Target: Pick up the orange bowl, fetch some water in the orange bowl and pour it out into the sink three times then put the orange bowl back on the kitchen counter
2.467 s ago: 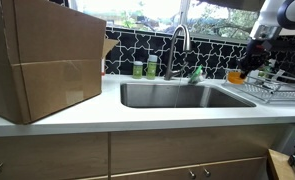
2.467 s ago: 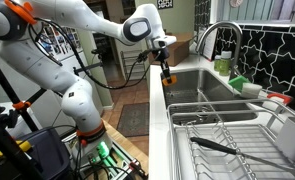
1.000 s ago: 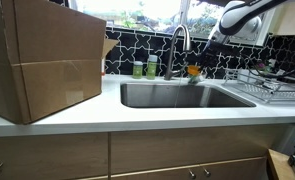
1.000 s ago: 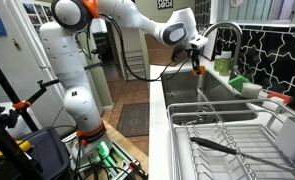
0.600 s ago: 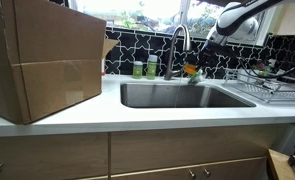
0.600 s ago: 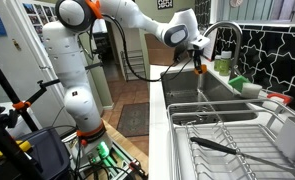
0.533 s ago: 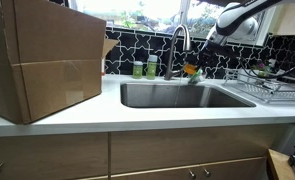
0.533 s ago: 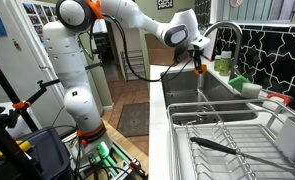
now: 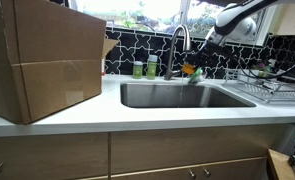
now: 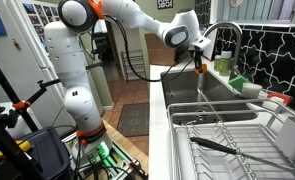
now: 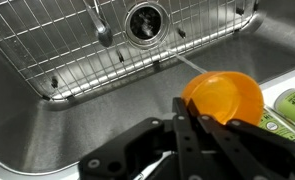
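Orange bowl — small, judged light, stiff plastic (likely slippery when wet). Location: over the sink, rim pinched in the clenched tool. Handling: rim grip suits — water may tilt it.

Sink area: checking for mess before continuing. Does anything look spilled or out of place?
No spill shows. The gripper holds the orange bowl over the sink. Only the large cardboard box on the kitchen counter looks out of place.

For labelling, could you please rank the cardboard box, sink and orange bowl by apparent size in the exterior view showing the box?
1. cardboard box, though nearest the camera
2. sink
3. orange bowl
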Motion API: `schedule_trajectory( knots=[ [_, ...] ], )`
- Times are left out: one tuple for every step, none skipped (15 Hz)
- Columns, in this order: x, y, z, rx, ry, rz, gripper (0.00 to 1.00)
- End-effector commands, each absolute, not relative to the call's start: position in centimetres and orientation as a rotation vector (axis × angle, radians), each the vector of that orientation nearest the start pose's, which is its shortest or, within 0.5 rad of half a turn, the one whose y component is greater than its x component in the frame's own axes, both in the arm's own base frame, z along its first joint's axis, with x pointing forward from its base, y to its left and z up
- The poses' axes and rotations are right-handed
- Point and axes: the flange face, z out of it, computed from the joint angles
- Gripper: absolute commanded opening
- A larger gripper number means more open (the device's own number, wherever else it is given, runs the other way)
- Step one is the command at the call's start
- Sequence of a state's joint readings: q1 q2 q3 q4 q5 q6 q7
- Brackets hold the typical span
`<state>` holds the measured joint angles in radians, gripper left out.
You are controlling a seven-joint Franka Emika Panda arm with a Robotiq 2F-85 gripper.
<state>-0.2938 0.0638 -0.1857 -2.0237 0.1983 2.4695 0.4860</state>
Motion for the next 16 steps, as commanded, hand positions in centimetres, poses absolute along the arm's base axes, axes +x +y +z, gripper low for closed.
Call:
schedule_trajectory(
  knots=[
    [53.7, -28.0, 45.7, -2.497, 1.522, -0.588, 0.01],
    [53.8, -28.0, 45.7, -2.489, 1.520, -0.589, 0.01],
    [53.8, -28.1, 45.7, -2.488, 1.523, -0.587, 0.01],
    [53.8, -28.1, 45.6, -2.488, 1.525, -0.586, 0.01],
    [53.7, -28.1, 45.5, -2.495, 1.533, -0.585, 0.01],
    [53.7, -28.2, 45.5, -2.500, 1.535, -0.588, 0.01],
    [53.5, -28.3, 45.6, -2.502, 1.543, -0.589, 0.01],
    [53.5, -28.4, 45.7, -2.502, 1.545, -0.592, 0.01],
    [53.4, -28.6, 45.7, -2.500, 1.547, -0.594, 0.01],
    [53.3, -28.6, 45.8, -2.498, 1.549, -0.596, 0.01],
    [53.2, -28.6, 45.7, -2.500, 1.553, -0.593, 0.01],
    [53.1, -28.7, 45.7, -2.509, 1.562, -0.592, 0.01],
    [52.8, -28.9, 45.7, -2.549, 1.594, -0.616, 0.01],
    [52.6, -29.2, 45.7, -2.583, 1.618, -0.634, 0.01],
    [52.2, -29.7, 45.7, -2.629, 1.647, -0.696, 0.01],
    [52.1, -30.1, 45.7, -2.670, 1.662, -0.729, 0.01]
  ],
)
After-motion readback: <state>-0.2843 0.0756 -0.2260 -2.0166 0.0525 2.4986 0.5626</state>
